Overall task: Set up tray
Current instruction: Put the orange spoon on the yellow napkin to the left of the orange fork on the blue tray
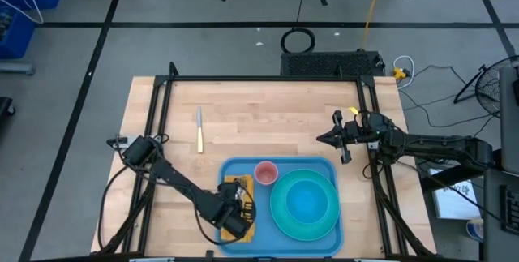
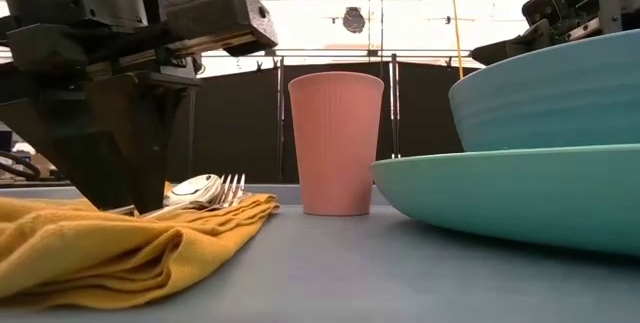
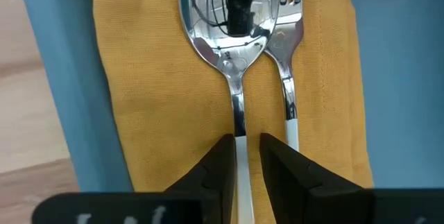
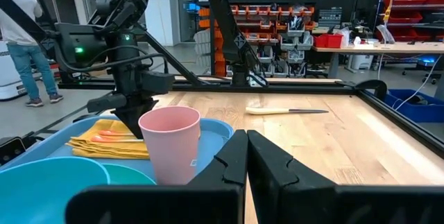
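The blue tray point(image 1: 242, 169) lies at the table's near edge. On it are a folded yellow napkin point(image 3: 152, 99), a pink cup point(image 1: 266, 172) and a blue bowl point(image 1: 308, 201) standing in a teal plate point(image 1: 280, 217). A spoon point(image 3: 229, 23) and a fork point(image 3: 290, 92) lie side by side on the napkin. My left gripper point(image 3: 246, 148) points down over the napkin, narrowly open, with one finger on each side of the spoon's white handle point(image 3: 240, 156). My right gripper point(image 1: 324, 139) is shut and hovers above the bare table, beyond the tray's far right corner.
A knife point(image 1: 199, 128) with a pale handle lies on the wood, left of centre toward the far side. A black frame runs along the table's edges. Bare wood shows between the knife and my right gripper. A person stands in the room beyond the table point(image 4: 28, 37).
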Controlling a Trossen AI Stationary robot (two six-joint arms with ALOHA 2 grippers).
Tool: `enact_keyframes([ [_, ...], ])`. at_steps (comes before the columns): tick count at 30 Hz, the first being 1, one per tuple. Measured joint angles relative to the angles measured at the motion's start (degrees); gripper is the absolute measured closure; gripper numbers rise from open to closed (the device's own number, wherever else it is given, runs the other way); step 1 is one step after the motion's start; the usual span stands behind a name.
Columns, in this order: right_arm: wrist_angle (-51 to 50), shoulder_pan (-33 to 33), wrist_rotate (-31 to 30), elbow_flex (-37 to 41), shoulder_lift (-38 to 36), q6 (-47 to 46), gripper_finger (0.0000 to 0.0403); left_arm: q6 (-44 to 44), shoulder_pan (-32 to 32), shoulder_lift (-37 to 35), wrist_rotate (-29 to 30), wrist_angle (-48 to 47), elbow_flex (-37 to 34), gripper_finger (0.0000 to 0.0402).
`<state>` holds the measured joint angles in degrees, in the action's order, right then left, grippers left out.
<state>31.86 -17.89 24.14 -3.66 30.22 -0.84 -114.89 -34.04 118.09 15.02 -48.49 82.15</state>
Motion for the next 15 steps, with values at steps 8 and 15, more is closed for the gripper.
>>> enact_keyframes([
  [8,0.00,0.00,0.00,0.00,0.00,-0.02,0.0403,0.29,1.50,-0.07,-2.06,-0.83,0.04,0.0326],
  [15,0.00,0.00,0.00,0.01,0.02,-0.01,0.0403,-3.19,1.37,-0.07,-1.85,0.13,0.04,0.0383],
])
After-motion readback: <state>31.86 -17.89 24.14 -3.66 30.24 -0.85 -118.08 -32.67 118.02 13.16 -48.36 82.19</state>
